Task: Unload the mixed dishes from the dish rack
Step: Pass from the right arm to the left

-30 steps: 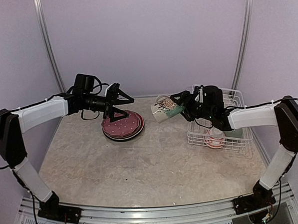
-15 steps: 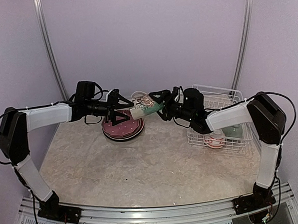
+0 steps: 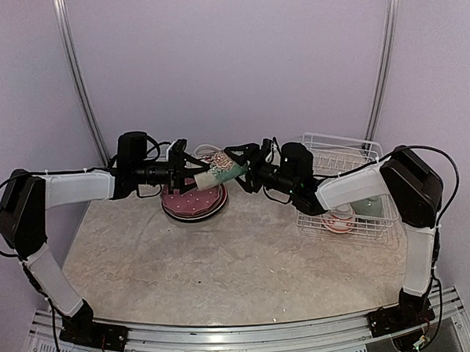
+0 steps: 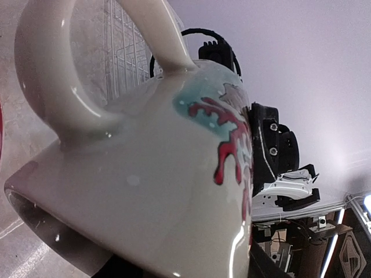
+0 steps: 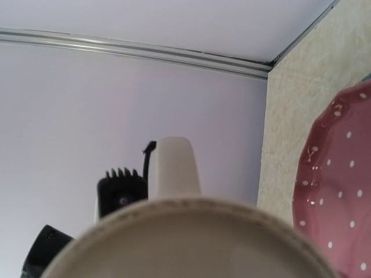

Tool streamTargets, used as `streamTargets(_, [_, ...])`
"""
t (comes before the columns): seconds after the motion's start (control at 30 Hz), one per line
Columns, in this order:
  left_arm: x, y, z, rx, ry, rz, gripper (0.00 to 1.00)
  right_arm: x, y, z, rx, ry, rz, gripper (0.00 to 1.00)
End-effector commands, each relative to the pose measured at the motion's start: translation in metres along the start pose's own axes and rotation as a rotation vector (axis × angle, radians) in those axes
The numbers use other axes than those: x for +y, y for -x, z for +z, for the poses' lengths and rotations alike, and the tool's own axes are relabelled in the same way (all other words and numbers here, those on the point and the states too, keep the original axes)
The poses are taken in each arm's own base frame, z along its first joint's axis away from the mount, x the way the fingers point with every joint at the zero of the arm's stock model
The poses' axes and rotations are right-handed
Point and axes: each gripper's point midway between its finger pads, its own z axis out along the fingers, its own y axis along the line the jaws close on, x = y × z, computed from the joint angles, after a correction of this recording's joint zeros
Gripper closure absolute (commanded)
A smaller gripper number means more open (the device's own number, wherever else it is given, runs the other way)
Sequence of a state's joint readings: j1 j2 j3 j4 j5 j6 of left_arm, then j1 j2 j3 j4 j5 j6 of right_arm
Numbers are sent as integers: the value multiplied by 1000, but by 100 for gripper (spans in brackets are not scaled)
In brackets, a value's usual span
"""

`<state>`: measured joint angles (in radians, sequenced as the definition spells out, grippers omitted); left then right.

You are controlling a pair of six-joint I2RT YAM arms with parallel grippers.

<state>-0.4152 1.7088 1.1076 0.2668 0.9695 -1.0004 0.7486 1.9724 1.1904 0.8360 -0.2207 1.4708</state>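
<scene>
A tall cream patterned mug hangs on its side above the pink dotted plate, which lies on other plates. My right gripper is shut on the mug's base end. At the opposite end my left gripper has its fingers on either side of the mouth; whether they press on it does not show. The mug fills the left wrist view and hides those fingers. In the right wrist view the mug's base and the plate show. The white wire dish rack stands at the right.
Inside the rack sit a white-pink bowl and a mint green bowl. The right forearm stretches leftward from above the rack. Purple walls close in the table at the back and both sides.
The right arm carried the mug leftward from beside the rack to over the plates. The left gripper stayed about where it was, and its fingers have narrowed around the mug's mouth.
</scene>
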Motion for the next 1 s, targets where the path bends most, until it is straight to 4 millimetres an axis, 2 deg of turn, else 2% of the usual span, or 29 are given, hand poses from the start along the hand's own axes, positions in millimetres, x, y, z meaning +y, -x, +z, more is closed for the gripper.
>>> streamTargets(0.0, [-13, 3, -6, -23, -42, 55, 53, 68, -2, 1, -13, 225, -11, 100])
streamTargets(0.3, [-24, 3, -9, -20, -82, 77, 72, 70, -14, 5, 12, 256, 16, 100])
streamTargets(0.53, [-30, 5, -13, -21, -107, 92, 99, 65, -16, 5, 18, 257, 25, 100])
streamTargets(0.67, [-34, 8, -18, -37, -104, 109, 100, 63, -15, 1, 8, 259, 23, 80])
streamTargets(0.7, [-37, 8, -20, -41, -106, 119, 100, 63, -14, -1, 4, 258, 16, 73])
streamTargets(0.83, [-45, 14, -30, -67, -108, 151, 100, 55, -12, -5, -8, 206, -5, 31])
streamTargets(0.9, [-48, 19, -37, -86, -109, 170, 100, 53, -9, -10, -22, 194, -17, 16])
streamTargets(0.97, [-54, 22, -45, -104, -123, 191, 100, 51, -6, -17, -39, 201, -21, 6])
